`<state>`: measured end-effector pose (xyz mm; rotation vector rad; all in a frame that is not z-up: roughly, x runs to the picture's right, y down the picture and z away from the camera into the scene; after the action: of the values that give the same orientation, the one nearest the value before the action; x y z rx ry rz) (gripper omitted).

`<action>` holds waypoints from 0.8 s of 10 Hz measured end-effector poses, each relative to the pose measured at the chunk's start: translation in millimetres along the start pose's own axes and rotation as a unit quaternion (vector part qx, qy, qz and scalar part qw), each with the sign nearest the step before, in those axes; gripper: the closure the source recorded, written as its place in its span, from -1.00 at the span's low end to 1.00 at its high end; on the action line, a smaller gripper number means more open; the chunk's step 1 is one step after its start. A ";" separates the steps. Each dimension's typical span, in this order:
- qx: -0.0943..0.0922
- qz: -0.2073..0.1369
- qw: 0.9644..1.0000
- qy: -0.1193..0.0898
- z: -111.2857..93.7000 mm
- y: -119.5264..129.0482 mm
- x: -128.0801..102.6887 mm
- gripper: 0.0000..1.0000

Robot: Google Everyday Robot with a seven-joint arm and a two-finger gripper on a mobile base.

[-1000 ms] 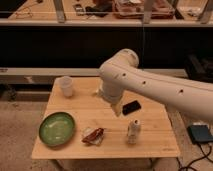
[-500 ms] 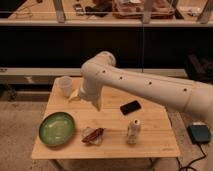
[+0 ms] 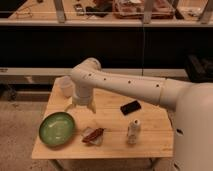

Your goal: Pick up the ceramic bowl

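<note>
The ceramic bowl (image 3: 57, 129) is a wide, shallow green dish with a darker rim, resting at the front left of the wooden table (image 3: 155, 137). My gripper (image 3: 81, 108) hangs from the white arm (image 3: 125, 85) well above the table, a little behind and to the right of the bowl. Its two fingers are spread apart and hold nothing. One fingertip (image 3: 69, 107) is well above the bowl's far rim and apart from it.
A small translucent white cup (image 3: 65, 86) stands at the table's back left, behind the gripper. A brown snack packet (image 3: 93, 135) lies right of the bowl. A small white bottle (image 3: 133, 131) and a flat black object (image 3: 130, 107) are further right. Shelving runs behind the table.
The arm has swung left across the table, from above the black object to the left side, and the gripper has come lower, still well above the bowl.
</note>
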<state>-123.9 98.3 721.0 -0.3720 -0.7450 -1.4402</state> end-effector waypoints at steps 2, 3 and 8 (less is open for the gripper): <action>0.003 -0.002 1.000 0.002 0.8 -1.7 1.3 -0.60; 0.016 -0.014 1.000 0.010 6.6 -6.6 9.1 -0.60; 0.112 -0.151 0.978 0.088 53.1 -58.1 74.1 -0.60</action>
<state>-195.6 69.5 796.5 0.0464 -0.8337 -1.6289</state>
